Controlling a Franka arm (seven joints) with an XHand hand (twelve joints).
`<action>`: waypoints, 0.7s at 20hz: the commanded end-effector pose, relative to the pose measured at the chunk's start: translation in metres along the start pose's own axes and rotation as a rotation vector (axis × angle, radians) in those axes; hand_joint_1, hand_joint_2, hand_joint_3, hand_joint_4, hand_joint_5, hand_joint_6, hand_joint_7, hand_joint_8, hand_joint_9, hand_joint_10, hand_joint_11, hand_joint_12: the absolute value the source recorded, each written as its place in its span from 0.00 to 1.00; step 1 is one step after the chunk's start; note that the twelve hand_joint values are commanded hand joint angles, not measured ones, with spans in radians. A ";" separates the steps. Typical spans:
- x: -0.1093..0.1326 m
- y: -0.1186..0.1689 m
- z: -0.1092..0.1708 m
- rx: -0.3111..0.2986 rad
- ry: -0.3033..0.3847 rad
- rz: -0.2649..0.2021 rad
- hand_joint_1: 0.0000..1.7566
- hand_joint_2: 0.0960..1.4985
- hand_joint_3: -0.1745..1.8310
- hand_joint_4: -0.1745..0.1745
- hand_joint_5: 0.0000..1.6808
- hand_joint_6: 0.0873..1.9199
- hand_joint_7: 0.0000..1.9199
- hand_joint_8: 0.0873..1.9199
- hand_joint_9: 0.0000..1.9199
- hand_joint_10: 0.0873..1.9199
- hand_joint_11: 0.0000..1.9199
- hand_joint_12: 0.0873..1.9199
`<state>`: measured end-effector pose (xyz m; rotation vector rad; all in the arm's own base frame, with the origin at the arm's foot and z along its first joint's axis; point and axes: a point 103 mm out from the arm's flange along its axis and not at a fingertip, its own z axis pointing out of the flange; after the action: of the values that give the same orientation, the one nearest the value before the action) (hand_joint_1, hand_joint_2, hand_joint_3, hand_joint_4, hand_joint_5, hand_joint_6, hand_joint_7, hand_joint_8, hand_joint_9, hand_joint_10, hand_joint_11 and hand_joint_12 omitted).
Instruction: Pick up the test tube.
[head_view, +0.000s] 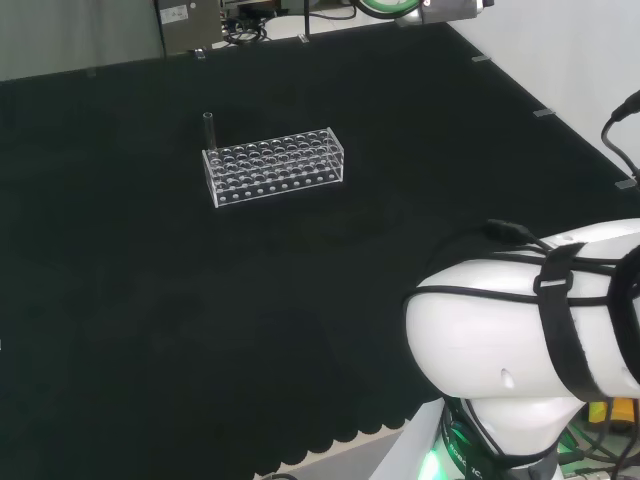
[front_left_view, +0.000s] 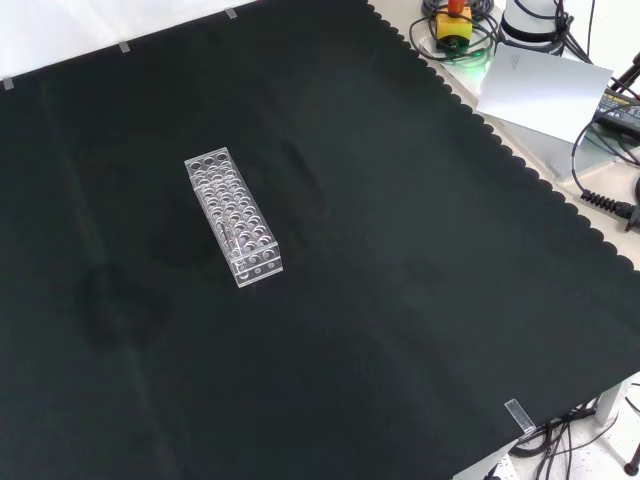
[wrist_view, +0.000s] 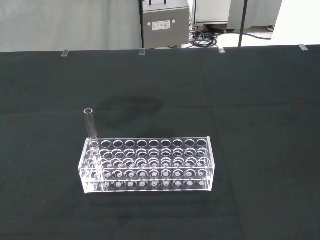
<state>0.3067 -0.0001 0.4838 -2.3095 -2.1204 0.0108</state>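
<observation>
Black cloth (head_view: 150, 300) covers the bench. On it stands a clear rack (head_view: 275, 165), and the test tube (wrist_view: 91, 131) stands upright in its corner hole. State of the fingers: I cannot tell.

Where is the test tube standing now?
The test tube stands upright in a far-left corner hole of the clear rack in the head view.

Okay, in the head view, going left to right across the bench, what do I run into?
Test tube standing upright at the rack's left end → clear rack → black cloth → the arm's white link.
</observation>
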 end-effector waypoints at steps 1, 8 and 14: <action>0.001 -0.001 0.000 -0.018 -0.011 0.001 0.37 0.68 0.03 0.40 0.06 0.05 0.04 0.30 0.08 0.40 0.04 0.78; 0.004 0.025 0.006 0.026 0.019 -0.026 0.31 0.70 0.03 0.36 0.02 0.00 0.00 0.27 0.00 0.42 0.00 0.79; 0.024 0.057 0.012 0.059 -0.002 -0.105 0.31 0.70 0.03 0.35 0.04 0.00 0.00 0.30 0.00 0.44 0.00 0.80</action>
<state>0.3340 0.0053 0.4857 -2.2665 -2.1405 0.0227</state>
